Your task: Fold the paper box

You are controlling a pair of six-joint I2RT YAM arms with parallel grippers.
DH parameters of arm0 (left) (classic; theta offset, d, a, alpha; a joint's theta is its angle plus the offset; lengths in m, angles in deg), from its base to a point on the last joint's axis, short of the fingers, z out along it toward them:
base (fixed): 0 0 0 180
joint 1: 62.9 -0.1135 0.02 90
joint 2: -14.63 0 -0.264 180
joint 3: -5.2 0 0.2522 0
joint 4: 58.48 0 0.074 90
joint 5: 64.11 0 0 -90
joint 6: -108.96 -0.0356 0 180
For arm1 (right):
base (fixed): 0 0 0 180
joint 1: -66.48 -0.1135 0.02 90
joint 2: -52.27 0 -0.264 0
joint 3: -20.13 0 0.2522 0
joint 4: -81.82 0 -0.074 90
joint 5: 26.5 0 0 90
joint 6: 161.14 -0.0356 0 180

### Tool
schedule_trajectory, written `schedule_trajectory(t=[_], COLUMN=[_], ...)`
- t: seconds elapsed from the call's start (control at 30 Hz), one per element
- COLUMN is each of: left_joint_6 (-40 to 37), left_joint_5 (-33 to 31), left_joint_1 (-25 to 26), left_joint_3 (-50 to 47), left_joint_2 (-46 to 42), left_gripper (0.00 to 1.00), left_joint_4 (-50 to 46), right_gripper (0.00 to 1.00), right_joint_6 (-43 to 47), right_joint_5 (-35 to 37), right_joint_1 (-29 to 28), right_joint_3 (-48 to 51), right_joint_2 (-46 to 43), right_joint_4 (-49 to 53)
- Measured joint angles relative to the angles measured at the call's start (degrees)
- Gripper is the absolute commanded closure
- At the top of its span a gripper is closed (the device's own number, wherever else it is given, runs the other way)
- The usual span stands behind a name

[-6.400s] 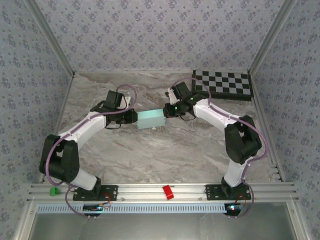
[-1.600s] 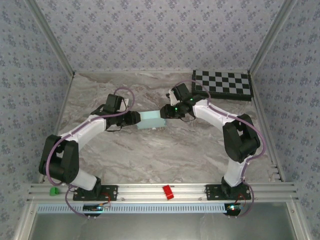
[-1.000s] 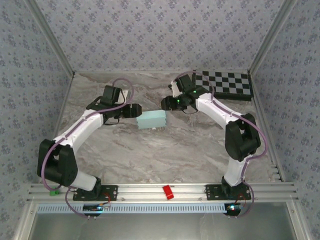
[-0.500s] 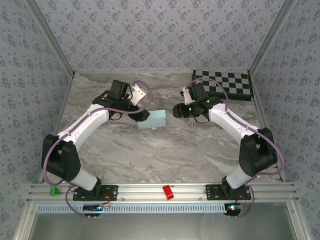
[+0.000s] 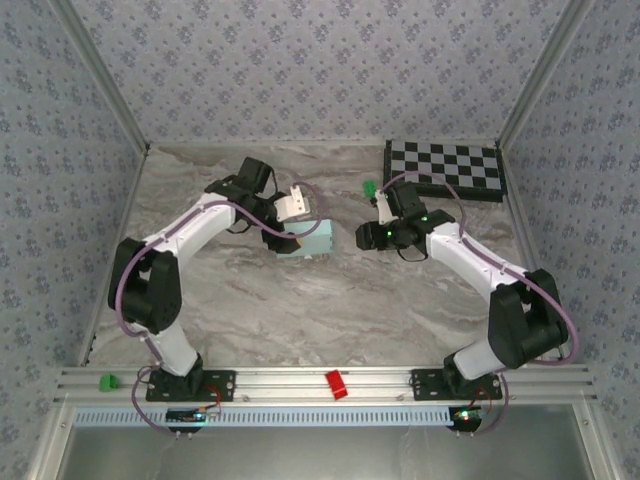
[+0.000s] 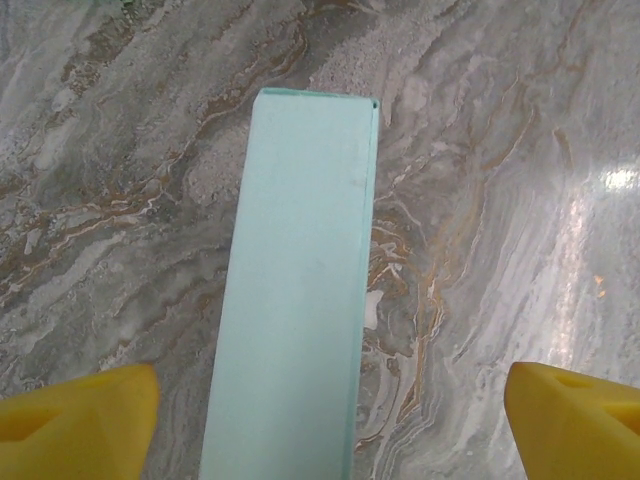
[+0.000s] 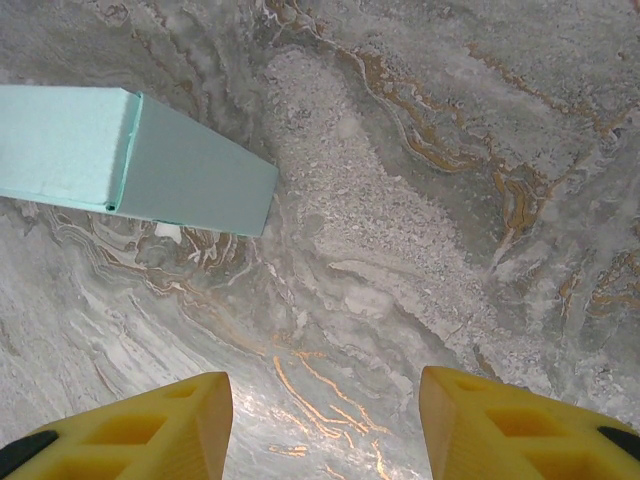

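Observation:
The paper box (image 5: pixel 316 238) is a closed pale turquoise oblong lying on the marble table, its left part hidden under my left gripper (image 5: pixel 288 230). In the left wrist view the box (image 6: pixel 300 300) runs lengthwise away from the camera. The left gripper (image 6: pixel 325 425) hangs over it, open wide, with both yellow fingertips (image 6: pixel 75 420) well clear of its sides. My right gripper (image 5: pixel 363 237) stands just right of the box, open. In the right wrist view the box's end (image 7: pixel 190 180) lies at the upper left, apart from the right gripper (image 7: pixel 325 425), which has bare table between its fingers.
A black-and-white checkerboard (image 5: pixel 445 170) lies at the back right corner. Patterned walls close in the table (image 5: pixel 300 310) on three sides. On the front rail sit a red clip (image 5: pixel 336 384) and a green piece (image 5: pixel 105 381).
Both grippers have come off the box's ends. The left arm swung round over the box and opened wide; the right arm drew back to the right. The box stayed put.

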Motion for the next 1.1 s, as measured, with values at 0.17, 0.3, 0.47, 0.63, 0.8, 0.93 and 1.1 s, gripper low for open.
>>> schedule_trajectory(t=[0.17, 0.3, 0.47, 0.63, 0.8, 0.93, 1.1], left_joint_6=[-2.36, -2.67, -2.62, -2.80, -2.84, -2.95, -2.86], left_joint_5=[-1.05, -2.45, -4.11, -5.64, -6.71, -7.28, -7.32], left_joint_1=[0.09, 0.33, 1.18, 1.99, 2.36, 2.36, 2.58], left_joint_3=[1.57, 1.95, 2.05, 1.99, 1.97, 1.95, 1.95], left_joint_2=[3.02, 4.57, 5.75, 6.49, 6.49, 6.49, 6.49], left_gripper=[0.13, 0.15, 0.20, 0.36, 0.46, 0.54, 0.65], left_joint_4=[-0.37, -0.35, 0.02, 1.51, 2.75, 3.23, 3.37], right_gripper=[0.46, 0.46, 0.46, 0.46, 0.46, 0.46, 0.46], right_joint_6=[-0.02, -0.09, -0.24, -0.42, -0.44, -0.46, -0.46], right_joint_5=[-0.02, -0.02, -0.02, -0.04, -0.04, -0.04, -0.04], right_joint_1=[0.00, 0.00, 0.02, 0.11, 0.11, 0.17, 0.48], right_joint_3=[0.00, 0.00, 0.00, 0.20, 0.44, 0.72, 0.74], right_joint_2=[0.00, 0.00, 0.00, 0.00, 0.00, 0.00, 0.00], right_joint_4=[-0.44, -0.81, -1.03, -1.20, -1.29, -1.40, -1.42])
